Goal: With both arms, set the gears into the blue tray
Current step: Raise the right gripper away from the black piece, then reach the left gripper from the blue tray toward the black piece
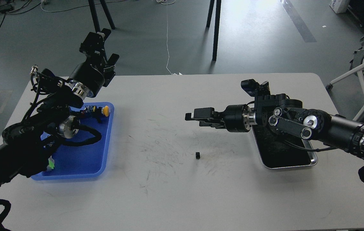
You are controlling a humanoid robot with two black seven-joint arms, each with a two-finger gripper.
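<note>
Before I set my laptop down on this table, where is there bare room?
Bare: the table's near strip, and its middle between the blue tray and the lone gear. Crowded: the left side, where the left arm covers the tray, and the right, where the right gripper reaches out above the steel tray.

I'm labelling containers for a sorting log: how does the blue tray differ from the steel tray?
The blue tray is bright blue plastic; the steel tray is shiny metal with a dark bottom. The blue tray sits at the table's left and holds small colourful pieces; nothing can be made out in the steel one, at the right. Both are low-rimmed, round-cornered rectangles.
</note>
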